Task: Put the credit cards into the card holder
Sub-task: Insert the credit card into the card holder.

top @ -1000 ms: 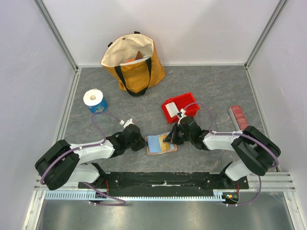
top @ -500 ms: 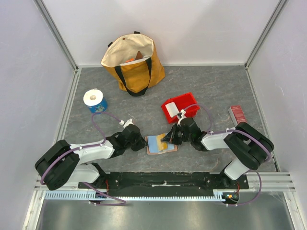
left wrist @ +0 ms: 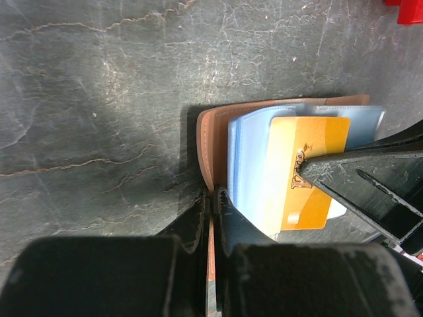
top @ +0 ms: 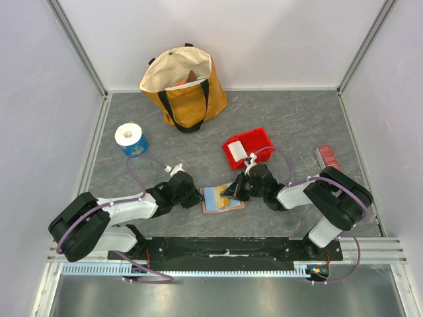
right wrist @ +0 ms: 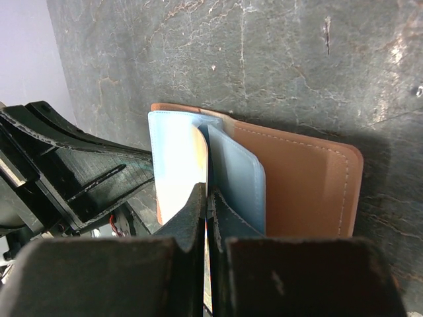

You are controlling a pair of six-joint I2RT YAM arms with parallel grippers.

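The tan card holder lies open on the table between both arms, its light blue inner slots facing up. My left gripper is shut on the holder's tan near-left edge. A yellowish credit card lies partly over the blue slots, with a white corner showing beneath it. My right gripper is shut on this card, which I see edge-on between its fingers, at the mouth of a blue slot. In the top view the right gripper sits over the holder's right half.
A red bin stands just behind the right gripper. A yellow tote bag is at the back, a white roll on a blue cup at the left, and a dark-red ribbed bar at the right.
The right arm has shifted slightly left, carrying the yellowish card further over the holder. The left arm has stayed still, holding the holder's edge.
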